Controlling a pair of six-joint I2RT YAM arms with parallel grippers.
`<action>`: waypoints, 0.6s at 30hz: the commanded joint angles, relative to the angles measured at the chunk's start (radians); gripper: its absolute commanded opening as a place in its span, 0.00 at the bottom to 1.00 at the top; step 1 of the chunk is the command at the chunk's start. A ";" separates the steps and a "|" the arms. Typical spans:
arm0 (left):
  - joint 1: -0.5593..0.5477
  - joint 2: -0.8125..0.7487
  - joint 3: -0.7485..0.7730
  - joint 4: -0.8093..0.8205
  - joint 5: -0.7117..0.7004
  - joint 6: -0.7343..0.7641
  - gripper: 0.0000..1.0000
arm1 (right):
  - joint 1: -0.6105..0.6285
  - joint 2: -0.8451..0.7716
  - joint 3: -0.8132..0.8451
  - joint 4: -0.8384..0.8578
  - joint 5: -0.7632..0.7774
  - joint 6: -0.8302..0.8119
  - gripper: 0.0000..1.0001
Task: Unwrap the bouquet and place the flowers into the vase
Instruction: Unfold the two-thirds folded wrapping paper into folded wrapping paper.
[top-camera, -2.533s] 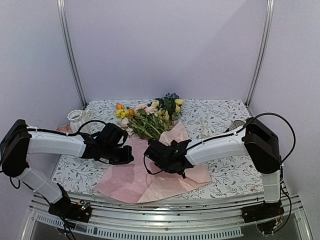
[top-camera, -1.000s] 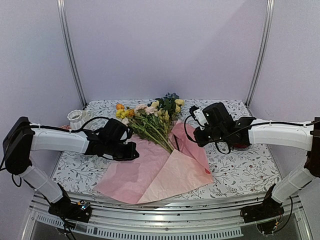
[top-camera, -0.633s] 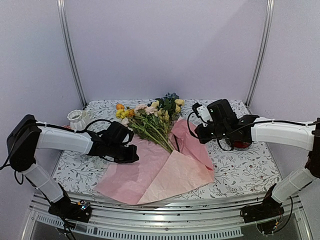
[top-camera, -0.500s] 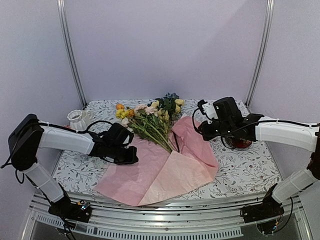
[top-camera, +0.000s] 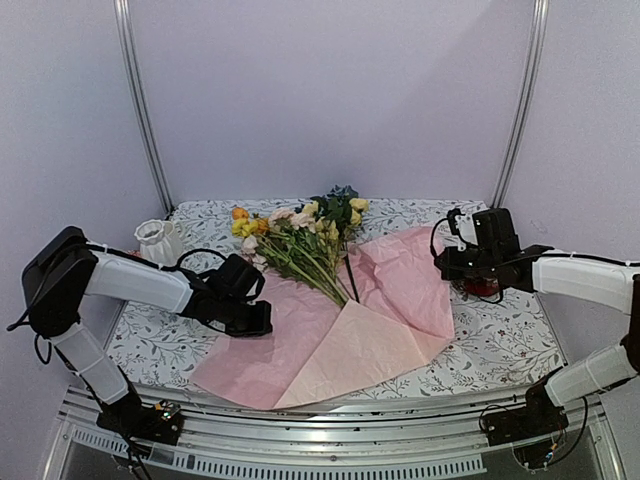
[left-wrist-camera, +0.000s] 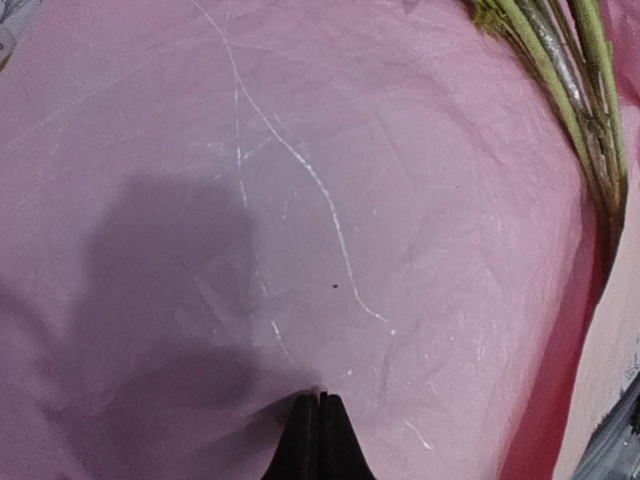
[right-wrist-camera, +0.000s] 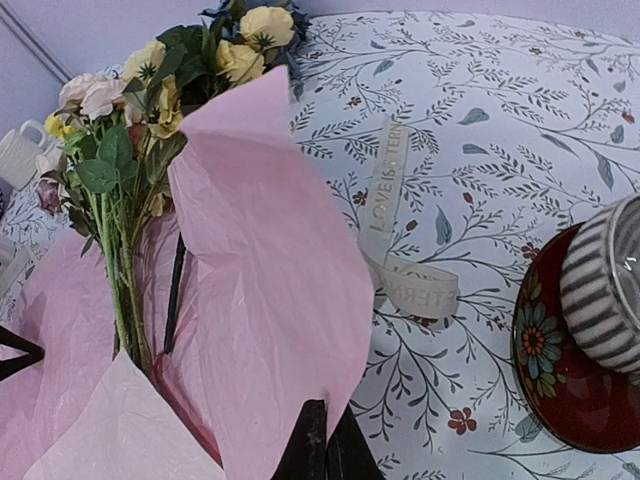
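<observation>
The bouquet lies opened in the middle of the table. Its flowers rest on the spread pink wrapping paper, with the green stems pointing at me. My left gripper is shut, its tips pressed on the paper's left part. My right gripper is shut on the edge of the right paper flap, held out to the right, off the table. The white ridged vase stands at the far left, behind my left arm.
A cream ribbon lies loose on the flowered tablecloth, beside the lifted flap. A striped cup on a red saucer stands right under my right wrist. Metal posts rise at both back corners.
My right gripper has drawn the paper flap from the centre out to the right, opening the wrap. The left gripper came down a little onto the paper.
</observation>
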 joint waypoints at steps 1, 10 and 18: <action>0.001 0.012 -0.011 0.004 -0.018 -0.007 0.00 | -0.073 -0.055 -0.084 0.108 -0.019 0.106 0.02; 0.003 0.024 -0.006 -0.007 -0.027 -0.007 0.00 | -0.187 -0.001 -0.153 0.162 0.022 0.124 0.02; 0.004 0.016 -0.001 -0.015 -0.029 -0.005 0.00 | -0.232 0.025 -0.156 0.136 0.111 0.139 0.02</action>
